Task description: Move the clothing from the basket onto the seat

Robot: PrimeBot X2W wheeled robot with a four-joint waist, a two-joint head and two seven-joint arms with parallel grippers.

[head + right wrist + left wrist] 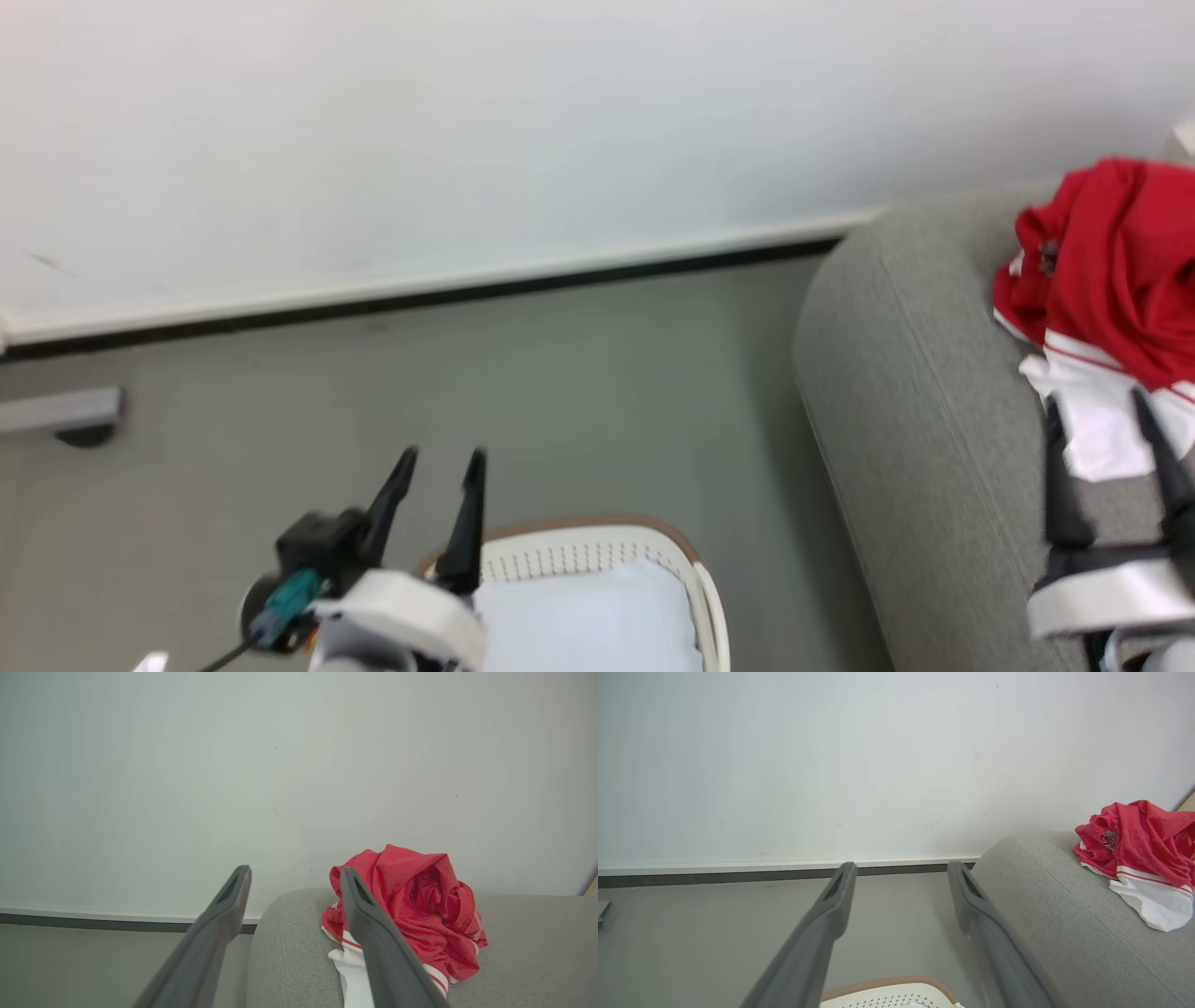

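The clothing (1111,261) is a crumpled red garment with white trim, lying in a heap on the light grey seat (915,401). My right gripper (1097,406) hovers just in front of the heap, open, with nothing between its fingers. In the right wrist view the clothing (420,905) sits on the seat (289,952) beyond my open right gripper (295,871). My left gripper (442,457) is open and empty above the cream basket (597,527), which shows a smooth pale lining inside. The left wrist view has my left gripper (902,865), the basket rim (887,982), the seat (1064,905) and the clothing (1139,844).
Grey floor (607,373) runs between the basket and the seat, up to a white wall with a dark baseboard (420,299). A grey metal bar on a dark foot (61,411) juts in at the far left.
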